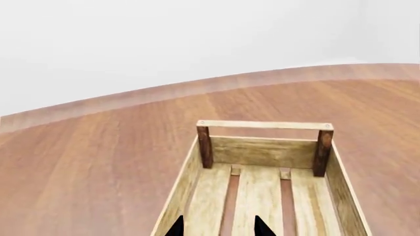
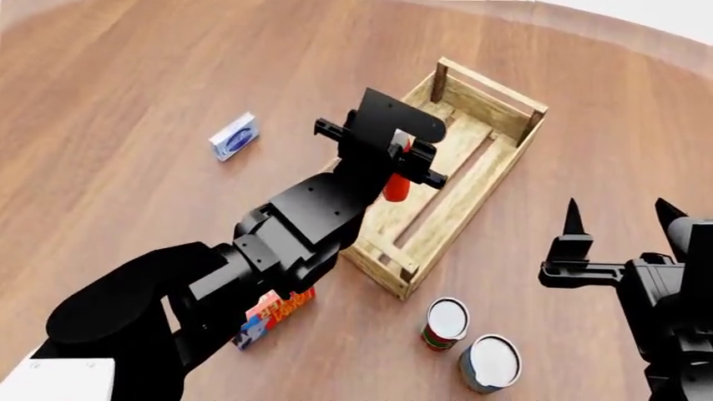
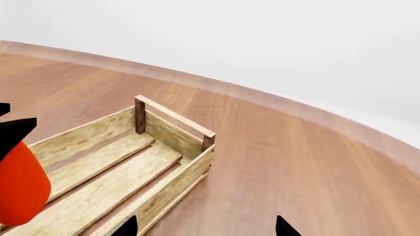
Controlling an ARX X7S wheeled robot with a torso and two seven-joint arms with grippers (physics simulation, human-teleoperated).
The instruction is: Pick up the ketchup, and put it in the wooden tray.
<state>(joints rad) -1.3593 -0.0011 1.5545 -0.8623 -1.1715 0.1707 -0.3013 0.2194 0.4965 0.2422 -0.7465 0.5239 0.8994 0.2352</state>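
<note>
The ketchup (image 2: pixel 395 187) is an orange-red bottle hanging under my left gripper (image 2: pixel 422 167), above the near half of the wooden tray (image 2: pixel 490 92). In the right wrist view the ketchup (image 3: pixel 23 189) shows at the edge over the tray's slats (image 3: pixel 174 115), its top meeting a black finger. In the left wrist view my left gripper (image 1: pixel 219 228) shows only two tips, part-way apart, over the tray's floor (image 1: pixel 262 125); the bottle is out of that view. My right gripper (image 2: pixel 619 213) is open and empty to the right of the tray, its tips (image 3: pixel 203 227) wide apart.
Two cans stand in front of the tray, a red-labelled one (image 2: pixel 446 323) and a grey one (image 2: pixel 490 363). A red-orange box (image 2: pixel 273 313) lies beside my left arm. A small blue and white box (image 2: pixel 234 136) lies at the far left of the wooden table.
</note>
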